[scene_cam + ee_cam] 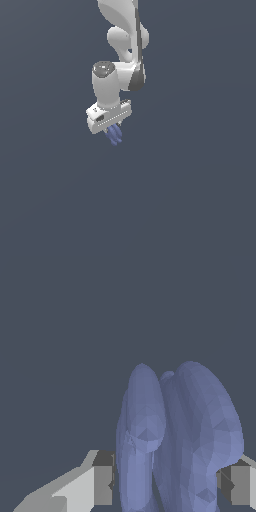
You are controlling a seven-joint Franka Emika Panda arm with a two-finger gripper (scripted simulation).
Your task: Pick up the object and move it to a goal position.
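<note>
- We note the gripper [114, 131] clamped on the object [115, 135]: in the wrist view the periwinkle-blue lobed object [175, 441] fills the gap between the two fingers [102, 483], touching both.
- In the exterior view the object hangs just below the white hand, lobes pointing down, with only its lower end showing past the fingers.
- We judge the pick-up done: the object sits in the grasp and nothing is seen under it. Whether it is lifted clear of a surface we cannot say for certain, since the uniform grey-blue background [200, 190] shows no tabletop line or shadow.
- Left to do, as we read the task: carry the object to the goal position. No goal marker is visible in either view, so we cannot tell how far the carry has got.
- Room for moving: we see no other things, walls or edges around the arm [122, 35] in any direction; the space below and to both sides of the exterior view looks open.
- Risk, in our judgement: the lumpy shape gives uneven contact, so the object could twist in the grasp during the carry.
</note>
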